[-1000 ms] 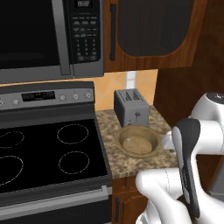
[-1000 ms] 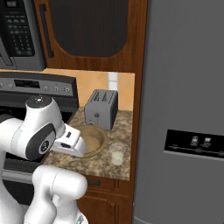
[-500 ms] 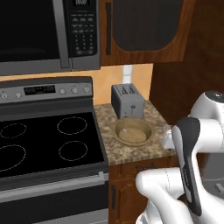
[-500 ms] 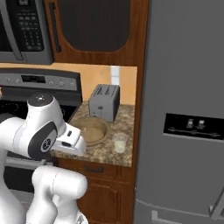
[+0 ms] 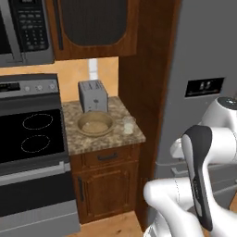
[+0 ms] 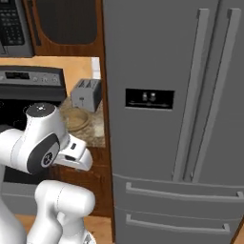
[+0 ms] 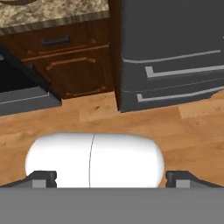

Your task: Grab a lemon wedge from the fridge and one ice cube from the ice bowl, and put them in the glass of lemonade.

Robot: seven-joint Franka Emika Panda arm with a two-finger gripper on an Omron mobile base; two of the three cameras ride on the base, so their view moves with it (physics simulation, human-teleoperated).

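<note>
The grey fridge (image 6: 181, 95) stands with both doors and both bottom drawers closed; its drawers (image 7: 175, 74) also show in the hand view. The lemon wedge is hidden behind those doors. On the speckled counter (image 5: 74, 139) left of the fridge sits the tan ice bowl (image 5: 95, 124), with the small clear glass of lemonade (image 5: 128, 125) just to its right. I cannot make out an ice cube in the bowl. My gripper (image 7: 111, 177) points down at the wooden floor, open and empty, in front of the counter and apart from everything.
A silver toaster (image 5: 94, 95) stands behind the bowl. The black stove (image 5: 28, 134) adjoins the counter on the left, with a microwave (image 5: 28, 28) above it. A wooden cabinet (image 7: 65, 61) sits under the counter. Wood floor (image 7: 131, 118) lies in front of the fridge.
The base has driven to the right, so both base views shifted from the stove toward the fridge. The bowl, glass and toaster kept their places. The gripper stays open.
</note>
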